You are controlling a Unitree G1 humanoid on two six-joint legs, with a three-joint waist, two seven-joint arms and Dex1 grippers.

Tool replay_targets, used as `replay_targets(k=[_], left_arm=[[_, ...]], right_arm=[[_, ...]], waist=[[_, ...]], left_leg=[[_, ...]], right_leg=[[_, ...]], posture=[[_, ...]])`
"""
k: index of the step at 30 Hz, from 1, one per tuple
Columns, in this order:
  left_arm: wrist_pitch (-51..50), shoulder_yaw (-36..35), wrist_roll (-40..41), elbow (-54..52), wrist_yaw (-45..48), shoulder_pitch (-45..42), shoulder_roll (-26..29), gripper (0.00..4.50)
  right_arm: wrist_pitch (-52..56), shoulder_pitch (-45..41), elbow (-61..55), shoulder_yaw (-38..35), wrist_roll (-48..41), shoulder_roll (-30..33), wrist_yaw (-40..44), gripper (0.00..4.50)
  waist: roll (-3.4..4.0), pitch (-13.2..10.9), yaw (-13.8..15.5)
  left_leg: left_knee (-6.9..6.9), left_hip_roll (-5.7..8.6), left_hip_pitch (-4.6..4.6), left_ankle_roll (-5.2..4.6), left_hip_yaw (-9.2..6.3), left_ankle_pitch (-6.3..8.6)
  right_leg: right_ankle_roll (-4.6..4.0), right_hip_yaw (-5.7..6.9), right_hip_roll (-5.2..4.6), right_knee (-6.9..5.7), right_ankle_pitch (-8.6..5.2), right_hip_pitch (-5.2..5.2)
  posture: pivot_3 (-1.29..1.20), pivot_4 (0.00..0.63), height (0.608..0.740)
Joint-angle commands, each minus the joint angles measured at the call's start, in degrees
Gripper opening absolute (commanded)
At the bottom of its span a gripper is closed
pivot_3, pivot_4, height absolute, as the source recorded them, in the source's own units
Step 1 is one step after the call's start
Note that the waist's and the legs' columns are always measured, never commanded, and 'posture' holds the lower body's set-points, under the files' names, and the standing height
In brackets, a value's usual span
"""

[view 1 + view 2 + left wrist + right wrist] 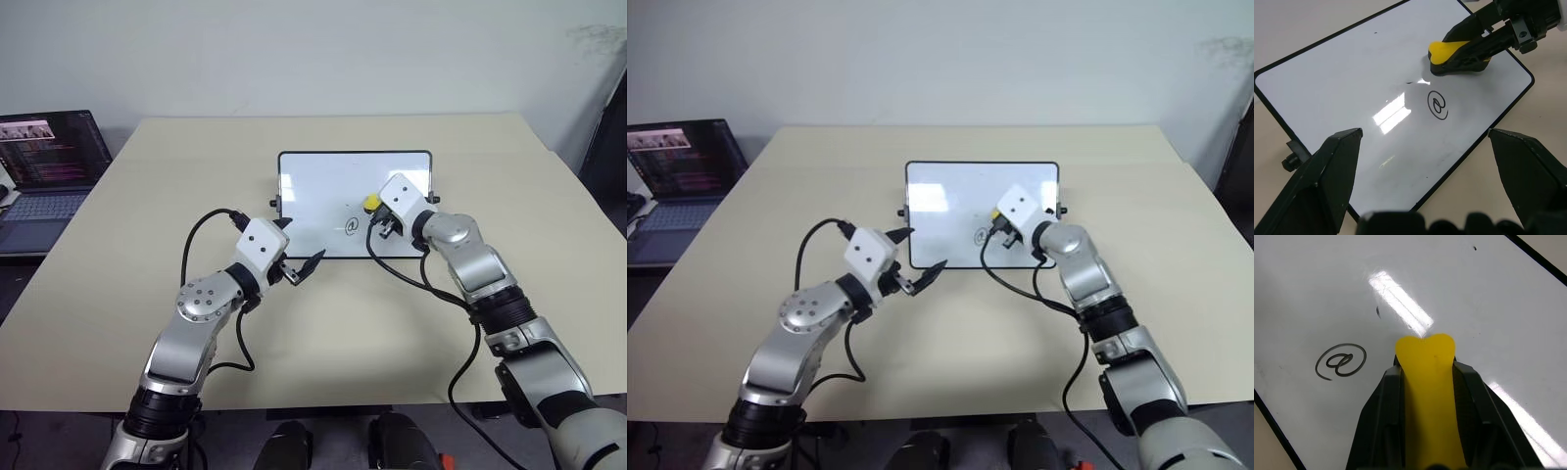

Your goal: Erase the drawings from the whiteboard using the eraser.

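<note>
The whiteboard (318, 191) stands tilted in the middle of the table. One drawing is left on it, an @-like swirl (1341, 361) near the board's front edge, along with a short dark smudge (1377, 312) and a tiny dot (1474, 248). My right gripper (1427, 396) is shut on the yellow eraser (372, 203), whose dark underside rests on the board just behind and right of the swirl (1438, 105). My left gripper (297, 247) hovers open over the board's front left corner, nothing between its fingers (1327, 181).
An open laptop (49, 166) sits on a lower surface off the table's left edge. The beige table (176, 186) has bare room all around the board. Black cables hang from both wrists near the board's front edge.
</note>
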State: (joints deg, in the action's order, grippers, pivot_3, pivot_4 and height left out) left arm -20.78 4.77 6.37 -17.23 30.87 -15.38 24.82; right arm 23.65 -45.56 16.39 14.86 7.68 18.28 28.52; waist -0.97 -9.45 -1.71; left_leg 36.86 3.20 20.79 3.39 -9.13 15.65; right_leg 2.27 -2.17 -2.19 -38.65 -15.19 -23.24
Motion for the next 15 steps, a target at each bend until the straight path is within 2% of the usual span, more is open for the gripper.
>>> replay_targets(k=[1,7,15], left_arm=[[1.3,0.0,0.1,-0.6,0.3,-1.6,-0.1,4.5],[1.1,0.3,0.1,-1.0,0.5,-1.5,0.2,4.5],[0.8,-0.5,0.2,-2.2,0.1,-0.2,0.8,4.5]], right_arm=[[2.5,-2.0,-5.2,-1.0,-0.8,-2.5,-0.7,1.0],[2.5,-3.8,-4.6,-0.4,-0.6,-6.4,-1.2,1.0],[-2.8,-4.1,1.5,1.5,1.5,-6.8,-1.2,1.0]], waist=[[0.02,0.0,-0.2],[0.04,-0.1,-0.2],[0.04,-0.1,-0.1]], left_leg=[[-0.04,-0.02,0.02,0.0,0.0,0.0],[-0.26,-0.08,0.1,0.09,0.04,0.02],[-0.79,-0.09,0.13,0.22,0.07,-0.04]], right_leg=[[0.0,0.0,0.0,0.03,0.0,-0.05],[-0.02,-0.03,-0.05,0.13,0.01,-0.27],[-0.02,-0.01,-0.08,0.71,0.02,-0.3]], posture=[[0.0,0.15,0.74],[0.0,0.15,0.74],[0.0,0.15,0.74]])
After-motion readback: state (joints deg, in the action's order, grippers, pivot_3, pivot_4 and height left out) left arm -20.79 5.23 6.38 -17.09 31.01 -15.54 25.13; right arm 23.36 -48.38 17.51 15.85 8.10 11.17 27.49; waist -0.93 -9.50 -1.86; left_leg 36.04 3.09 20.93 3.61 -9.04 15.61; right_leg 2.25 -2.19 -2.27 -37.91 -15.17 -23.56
